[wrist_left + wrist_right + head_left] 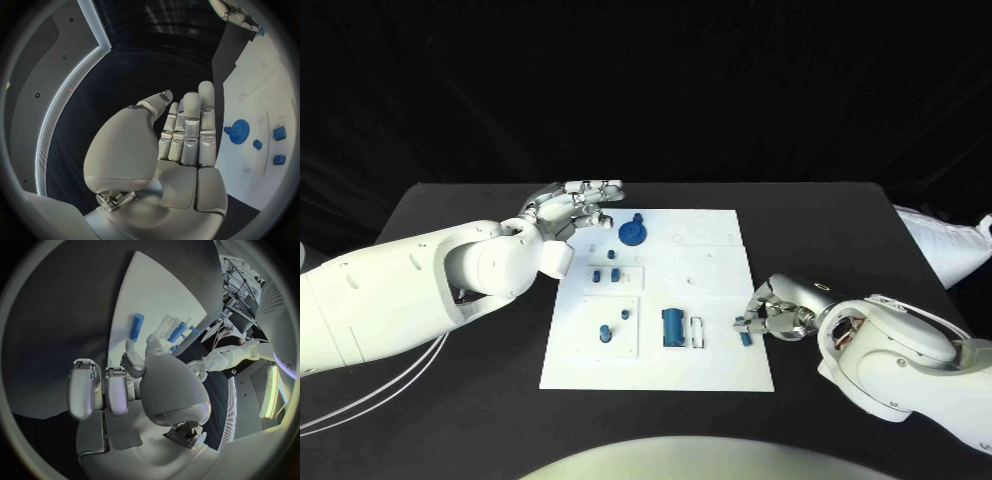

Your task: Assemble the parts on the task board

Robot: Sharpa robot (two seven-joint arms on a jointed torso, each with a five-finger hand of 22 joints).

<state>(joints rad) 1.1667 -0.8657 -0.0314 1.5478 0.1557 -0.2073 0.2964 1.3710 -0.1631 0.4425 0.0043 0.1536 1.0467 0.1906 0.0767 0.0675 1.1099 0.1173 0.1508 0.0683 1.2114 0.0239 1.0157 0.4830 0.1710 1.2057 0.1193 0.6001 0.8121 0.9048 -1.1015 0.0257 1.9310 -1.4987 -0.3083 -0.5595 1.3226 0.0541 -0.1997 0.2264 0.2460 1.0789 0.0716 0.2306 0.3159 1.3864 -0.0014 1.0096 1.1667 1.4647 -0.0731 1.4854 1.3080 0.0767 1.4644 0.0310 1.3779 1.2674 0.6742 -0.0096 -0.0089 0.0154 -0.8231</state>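
The white task board (711,260) lies in the middle of the black table. A blue gear (635,233) (238,131) sits near its far left corner. My left hand (574,206) (184,135) hovers just left of the gear, fingers straight and apart, holding nothing. A blue cylinder (674,326) (178,332) lies near the board's front. A short blue peg (743,326) (136,326) lies at the board's right edge. My right hand (779,310) (119,385) sits right beside that peg with fingers loosely bent, and nothing shows in its grasp.
Several small blue parts (606,274) (279,133) stand in the board's left half, with two more (604,332) near its front left. A white cloth-like object (946,245) lies at the table's right edge. Bare black table surrounds the board.
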